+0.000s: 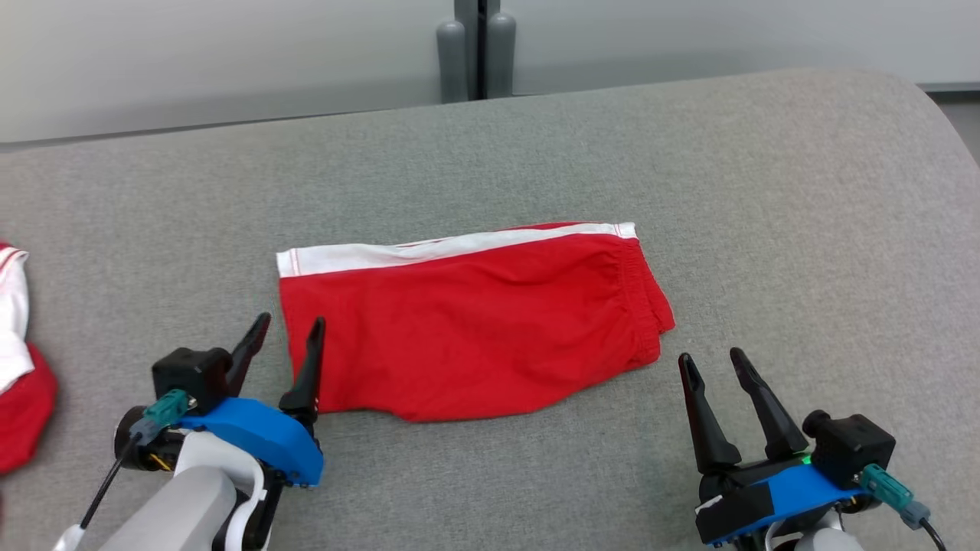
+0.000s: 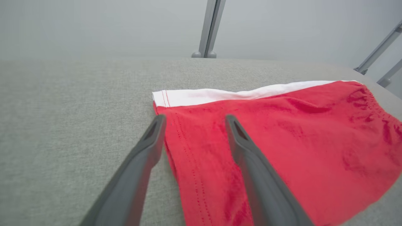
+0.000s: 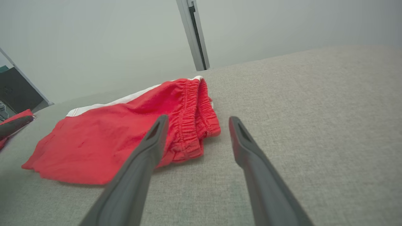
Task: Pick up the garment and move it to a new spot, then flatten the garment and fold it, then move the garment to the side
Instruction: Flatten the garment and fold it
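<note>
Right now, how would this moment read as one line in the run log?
garment: red shorts flat on grey fabric surface | left gripper: open, over shorts' left edge | right gripper: open, empty, near waistband

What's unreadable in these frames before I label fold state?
1. Head view: second red-and-white garment, cut off by the left edge; type unclear.
2. Head view: layers under the red shorts, hidden by their top layer.
3. Left wrist view: whether the left pincer touches the shorts; the viewing angle hides the contact.
</note>
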Tool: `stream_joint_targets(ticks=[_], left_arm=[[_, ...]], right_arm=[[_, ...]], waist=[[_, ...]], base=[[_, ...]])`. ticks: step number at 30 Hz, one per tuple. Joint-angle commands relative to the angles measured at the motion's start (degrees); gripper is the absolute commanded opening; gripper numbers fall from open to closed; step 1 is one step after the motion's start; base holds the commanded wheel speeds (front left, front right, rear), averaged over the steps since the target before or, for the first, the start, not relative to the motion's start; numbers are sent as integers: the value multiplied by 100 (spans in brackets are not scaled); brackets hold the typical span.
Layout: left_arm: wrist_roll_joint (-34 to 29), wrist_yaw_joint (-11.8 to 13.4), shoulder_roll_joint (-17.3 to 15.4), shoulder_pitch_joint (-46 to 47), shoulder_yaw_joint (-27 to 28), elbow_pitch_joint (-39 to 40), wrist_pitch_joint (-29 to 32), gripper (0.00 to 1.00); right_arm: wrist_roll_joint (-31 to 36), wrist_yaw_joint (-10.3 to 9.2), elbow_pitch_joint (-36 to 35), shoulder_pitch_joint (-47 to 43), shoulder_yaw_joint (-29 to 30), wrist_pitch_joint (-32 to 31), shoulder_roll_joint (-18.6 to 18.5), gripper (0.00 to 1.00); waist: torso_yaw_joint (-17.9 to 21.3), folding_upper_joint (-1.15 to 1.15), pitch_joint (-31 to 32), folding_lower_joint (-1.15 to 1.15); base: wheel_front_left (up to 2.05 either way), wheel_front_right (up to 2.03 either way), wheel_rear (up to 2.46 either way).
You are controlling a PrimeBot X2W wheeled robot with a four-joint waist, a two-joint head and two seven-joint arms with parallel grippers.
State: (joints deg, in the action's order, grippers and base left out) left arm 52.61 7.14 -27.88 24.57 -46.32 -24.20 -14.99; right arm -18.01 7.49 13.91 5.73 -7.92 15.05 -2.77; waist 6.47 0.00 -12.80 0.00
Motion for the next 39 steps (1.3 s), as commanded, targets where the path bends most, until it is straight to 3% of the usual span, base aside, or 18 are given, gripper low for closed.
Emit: stream_joint_targets(ticks=[1,9,18,25,39], left_arm=[[-216,48,57,-193,313,123,-24,100],[-1753,233,478,-1111,2122,969,-24,100],[-3243,56,1149,-2087,3665,1488,-22,100],[-3909,-218,1485,-2616,4130,1373,-23,100],[-4586,-554,1714,-2788,4313,799,-23,100]], right_arm=[[100,1,-19,69,55,19,-22,100],[251,1,-64,87,303,20,-22,100],[476,1,10,-79,604,20,-22,100],[609,1,139,-367,753,19,-22,100],[994,1,421,-623,737,20,-22,100]], waist=[[-63,0,61,0],[-392,0,366,0],[-690,0,743,0],[-819,0,1073,0],[-847,0,1383,0]], base=[[0,0,0],[0,0,0],[0,0,0],[0,0,0],[0,0,0]])
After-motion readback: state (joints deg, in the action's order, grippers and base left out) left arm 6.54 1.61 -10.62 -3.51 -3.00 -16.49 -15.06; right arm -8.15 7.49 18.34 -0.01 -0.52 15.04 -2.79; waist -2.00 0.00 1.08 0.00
